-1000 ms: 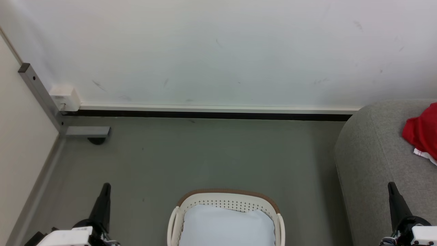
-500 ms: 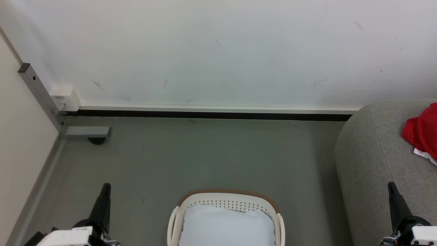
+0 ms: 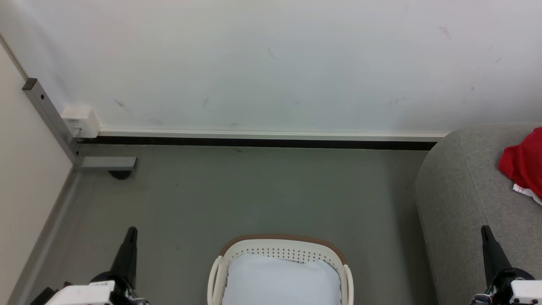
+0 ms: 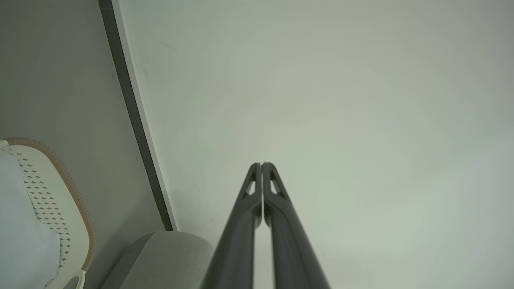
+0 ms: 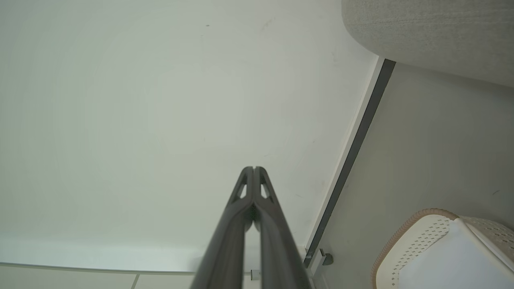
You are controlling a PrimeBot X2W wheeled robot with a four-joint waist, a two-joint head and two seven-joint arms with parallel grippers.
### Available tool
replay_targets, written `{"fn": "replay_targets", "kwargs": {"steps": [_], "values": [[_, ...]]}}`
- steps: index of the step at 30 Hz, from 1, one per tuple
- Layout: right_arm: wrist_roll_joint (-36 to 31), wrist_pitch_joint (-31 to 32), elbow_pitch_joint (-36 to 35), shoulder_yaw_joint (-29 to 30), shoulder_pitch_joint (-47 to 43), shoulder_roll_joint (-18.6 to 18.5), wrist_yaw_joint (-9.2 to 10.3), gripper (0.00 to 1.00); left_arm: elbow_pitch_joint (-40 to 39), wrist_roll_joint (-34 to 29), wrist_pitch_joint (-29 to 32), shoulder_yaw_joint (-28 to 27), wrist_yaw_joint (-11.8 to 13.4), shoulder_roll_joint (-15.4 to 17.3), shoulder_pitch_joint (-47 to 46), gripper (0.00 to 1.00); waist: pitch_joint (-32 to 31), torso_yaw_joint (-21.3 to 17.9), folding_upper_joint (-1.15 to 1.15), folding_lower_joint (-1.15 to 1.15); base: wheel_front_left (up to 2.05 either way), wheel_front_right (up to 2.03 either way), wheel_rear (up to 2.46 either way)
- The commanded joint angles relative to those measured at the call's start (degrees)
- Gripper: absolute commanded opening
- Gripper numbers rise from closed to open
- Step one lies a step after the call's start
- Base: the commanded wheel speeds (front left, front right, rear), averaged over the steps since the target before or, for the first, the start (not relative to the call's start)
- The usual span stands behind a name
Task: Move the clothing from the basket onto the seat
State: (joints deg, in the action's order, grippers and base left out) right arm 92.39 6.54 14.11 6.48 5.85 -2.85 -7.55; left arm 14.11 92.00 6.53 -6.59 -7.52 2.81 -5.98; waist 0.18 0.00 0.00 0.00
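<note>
Left gripper point(image 3: 131, 232) sits at the near left, its two dark fingers pressed together along their length with nothing between them, pointing toward the far wall point(image 3: 271, 63); the left wrist view shows the tips meeting with no gap. Right gripper point(image 3: 485, 229), at the near right, is closed in the same way and empty, and in the head view it shows against the near part of the seat point(image 3: 461, 190). Between the two grippers, at the near edge of the grey floor point(image 3: 254, 190), stands the basket point(image 3: 281, 241), cream with a brown rim and perforated sides, apart from both. A pale blue-white cloth point(image 3: 281, 279) lies inside it. The seat, grey and rounded, takes up the right side, its far end close to the wall. The clothing point(image 3: 524, 163) lies on top of the seat at the far right, a bright red bunch with a bit of white at its near edge, cut off by the right border. In the far left corner a grey metal post point(image 3: 48, 114) runs up along the side wall, with a small white box point(image 3: 80, 120) beside it, just above the dark baseboard point(image 3: 254, 143).
</note>
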Motion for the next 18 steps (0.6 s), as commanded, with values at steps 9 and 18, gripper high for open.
{"fn": "replay_targets", "kwargs": {"steps": [9, 18], "values": [[0.04, 0.19, -0.29, 0.23, 0.72, -0.02, 0.12, 0.00, -0.20, 0.77, 0.22, -0.09, -0.06, 0.11, -0.48, 0.00, 0.00, 0.00, 0.00, 0.00, 0.00, 0.00, 0.00], [0.04, 0.19, -0.29, 0.23, 0.72, -0.02, 0.12, 0.00, -0.20, 0.77, 0.22, -0.09, -0.06, 0.11, -0.48, 0.00, 0.00, 0.00, 0.00, 0.00, 0.00, 0.00, 0.00]]}}
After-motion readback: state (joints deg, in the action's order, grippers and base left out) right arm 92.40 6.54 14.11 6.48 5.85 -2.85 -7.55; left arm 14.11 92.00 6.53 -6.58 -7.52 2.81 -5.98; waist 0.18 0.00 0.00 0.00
